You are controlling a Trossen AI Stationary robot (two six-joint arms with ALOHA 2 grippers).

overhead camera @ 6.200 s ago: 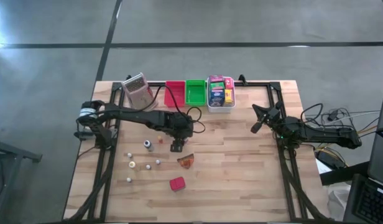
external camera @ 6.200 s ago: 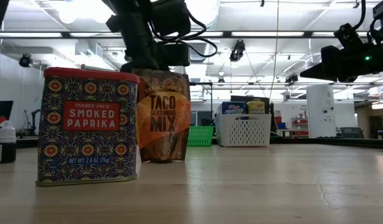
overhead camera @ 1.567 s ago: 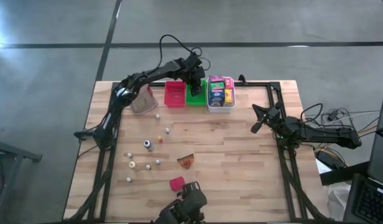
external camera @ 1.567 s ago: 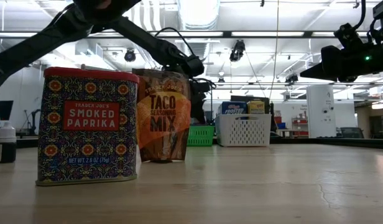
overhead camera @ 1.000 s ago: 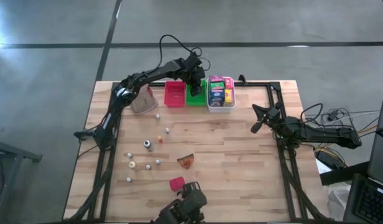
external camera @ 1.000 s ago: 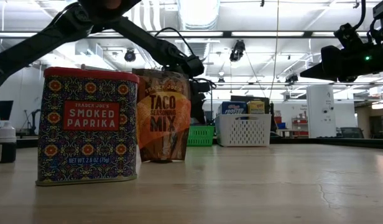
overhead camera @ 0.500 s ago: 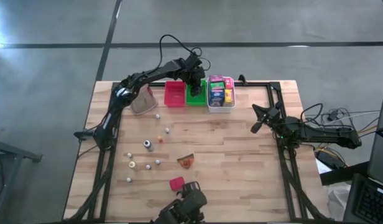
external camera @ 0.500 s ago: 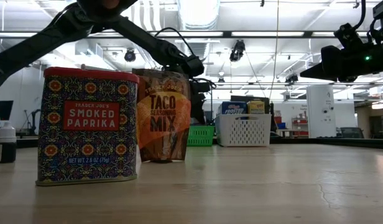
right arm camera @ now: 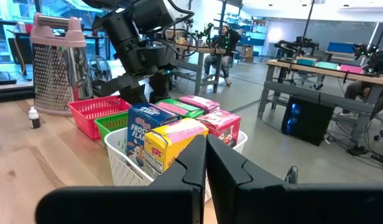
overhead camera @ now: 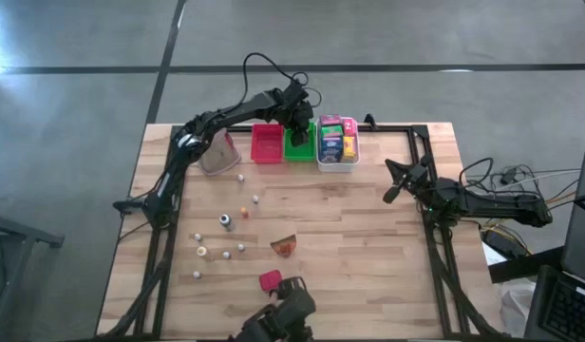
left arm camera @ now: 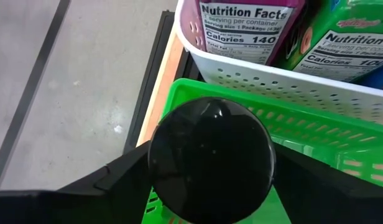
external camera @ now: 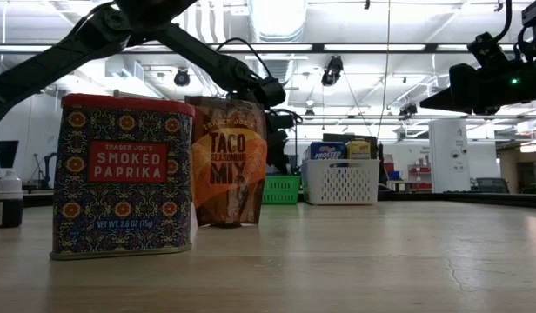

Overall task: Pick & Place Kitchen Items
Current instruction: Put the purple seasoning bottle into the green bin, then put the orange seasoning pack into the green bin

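Wooden bench [overhead camera: 368,256], high view. Left arm reached to the far edge, left end effector [overhead camera: 297,123] over the green tray [overhead camera: 298,145]. Red tray [overhead camera: 266,144] sat just beside it on one side, white basket [overhead camera: 336,160] on the other, packets [overhead camera: 336,136] standing inside the basket. Grater [overhead camera: 215,152] stood near the far left corner. Tiny pale bottles [overhead camera: 202,252] lay scattered across the left half. Orange-brown wedge [overhead camera: 284,246] and a red tin [overhead camera: 270,280] lay toward the near edge. Right end effector [overhead camera: 393,185] hung near the right edge, well apart from all items.

Low view. The tin, labelled smoked paprika, stood upright close to the near edge, with a taco seasoning packet [external camera: 226,165] upright just behind it. One small bottle [external camera: 7,200] stood at the left. Green tray and white basket showed at the far edge, left arm above them.

Left wrist view. Dark jar [left arm camera: 210,158], seen from its round lid, sat directly at the end effector and over the green tray, beside the basket wall. Gripped or let go: could not tell.

Right wrist view. Right end effector pinched fully together, holding nothing, facing the basket. Blue, yellow, pink and green packets stood upright in it. Left arm was bent down over the green tray.
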